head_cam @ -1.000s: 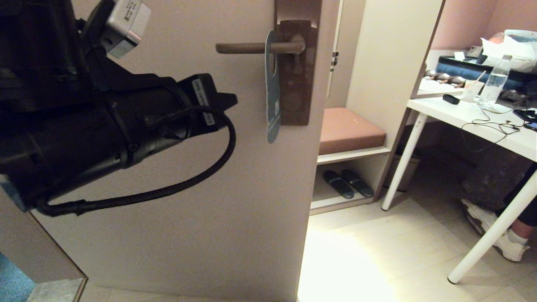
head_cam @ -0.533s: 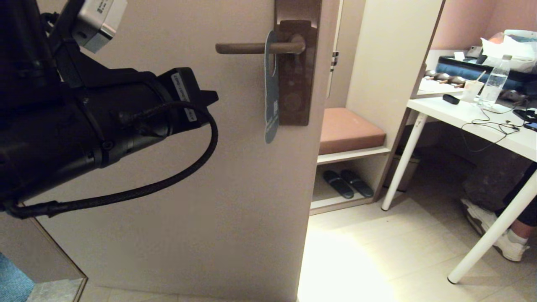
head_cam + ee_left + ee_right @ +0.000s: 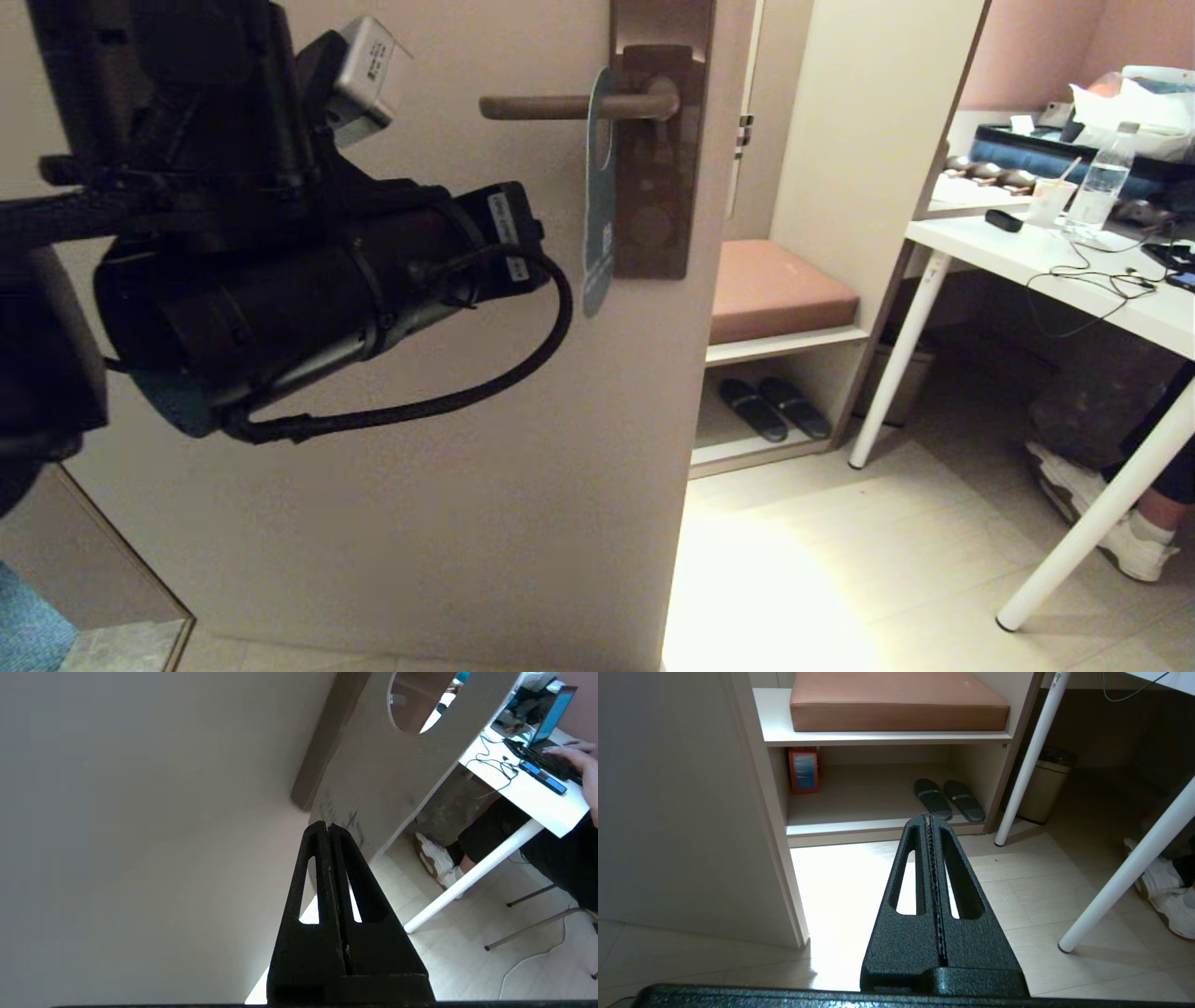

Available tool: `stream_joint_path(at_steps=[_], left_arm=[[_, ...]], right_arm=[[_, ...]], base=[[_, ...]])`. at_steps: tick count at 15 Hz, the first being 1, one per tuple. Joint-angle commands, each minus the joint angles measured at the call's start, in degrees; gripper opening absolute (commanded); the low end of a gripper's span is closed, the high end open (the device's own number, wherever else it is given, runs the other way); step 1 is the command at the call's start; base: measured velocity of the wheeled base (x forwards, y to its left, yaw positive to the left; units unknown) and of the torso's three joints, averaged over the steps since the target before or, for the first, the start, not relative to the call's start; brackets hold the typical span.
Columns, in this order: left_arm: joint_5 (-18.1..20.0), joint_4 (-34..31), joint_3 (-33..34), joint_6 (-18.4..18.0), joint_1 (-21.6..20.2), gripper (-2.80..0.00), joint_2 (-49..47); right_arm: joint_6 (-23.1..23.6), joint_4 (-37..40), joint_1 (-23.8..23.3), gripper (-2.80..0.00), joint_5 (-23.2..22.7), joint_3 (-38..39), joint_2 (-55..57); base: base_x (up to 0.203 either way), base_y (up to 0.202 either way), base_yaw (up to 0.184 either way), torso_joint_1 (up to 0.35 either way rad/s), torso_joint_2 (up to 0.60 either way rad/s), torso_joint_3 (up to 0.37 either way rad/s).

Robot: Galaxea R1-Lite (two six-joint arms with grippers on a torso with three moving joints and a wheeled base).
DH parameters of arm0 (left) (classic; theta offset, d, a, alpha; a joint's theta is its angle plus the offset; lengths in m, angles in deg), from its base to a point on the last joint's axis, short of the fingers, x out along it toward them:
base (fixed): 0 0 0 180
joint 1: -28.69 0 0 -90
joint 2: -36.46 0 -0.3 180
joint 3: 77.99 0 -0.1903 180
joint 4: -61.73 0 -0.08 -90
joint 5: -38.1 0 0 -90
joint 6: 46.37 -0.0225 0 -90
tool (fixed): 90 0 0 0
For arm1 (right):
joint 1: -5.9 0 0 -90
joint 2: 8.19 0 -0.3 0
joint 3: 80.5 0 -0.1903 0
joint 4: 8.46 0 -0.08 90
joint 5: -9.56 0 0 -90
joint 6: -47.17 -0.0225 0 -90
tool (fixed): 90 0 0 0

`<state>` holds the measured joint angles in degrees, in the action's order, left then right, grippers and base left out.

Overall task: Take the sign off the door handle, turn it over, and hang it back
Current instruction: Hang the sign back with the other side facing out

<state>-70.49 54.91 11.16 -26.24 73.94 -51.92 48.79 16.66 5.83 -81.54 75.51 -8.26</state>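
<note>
Left gripper (image 3: 328,828) sits with its two black fingers pressed flat together, nothing between them, tip just short of the sign's (image 3: 373,770) lower end, and the left arm (image 3: 308,280) is raised in front of the door (image 3: 448,485). Right gripper (image 3: 930,820) is closed and empty too, held low over the pale floor (image 3: 878,877).

On to the sign: a flat card with rounded ends, grey-blue face seen nearly edge-on from the head view (image 3: 597,187), pale face and oval hole toward the left wrist camera. It hangs on the door handle (image 3: 560,106), a slim brown-bronze lever reaching from its tall backplate (image 3: 659,168) near the door's right edge toward the left edge.

Long axis straight up and down, hole end up on the lever, rounded lower end below the backplate's bottom edge.

Open shelf unit (image 3: 878,737): brown cushion (image 3: 896,700) on top, dark slippers (image 3: 948,799) and an orange box (image 3: 803,771) underneath.
</note>
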Motion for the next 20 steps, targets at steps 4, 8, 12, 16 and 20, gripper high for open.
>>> stream_joint_path(at_steps=[4,8,12,16,20], left_arm=[[1.25,5.22,-3.44,-1.72,0.1,-2.8,-8.74],[1.81,6.12,-6.08,-2.19,0.53,-2.8,-11.29],[1.72,6.03,-8.08,-3.34,1.51,-2.8,-11.81],[1.6,5.87,-8.61,-3.52,2.71,-2.8,-11.2],[1.46,5.75,-10.03,-4.4,3.97,-2.8,-11.2]], right_arm=[[0.05,0.0,0.07,-2.8,-0.04,0.01,0.07],[0.05,0.0,-0.01,-2.8,-0.04,0.01,0.07],[0.05,0.0,-0.01,-2.8,-0.04,0.01,0.07],[0.05,0.0,-0.01,-2.8,-0.04,0.01,0.07],[0.05,0.0,-0.01,-2.8,-0.04,0.01,0.07]], base=[[0.0,0.0,0.0,0.0,0.0,0.0],[0.0,0.0,0.0,0.0,0.0,0.0],[0.0,0.0,0.0,0.0,0.0,0.0],[0.0,0.0,0.0,0.0,0.0,0.0],[0.0,0.0,0.0,0.0,0.0,0.0]])
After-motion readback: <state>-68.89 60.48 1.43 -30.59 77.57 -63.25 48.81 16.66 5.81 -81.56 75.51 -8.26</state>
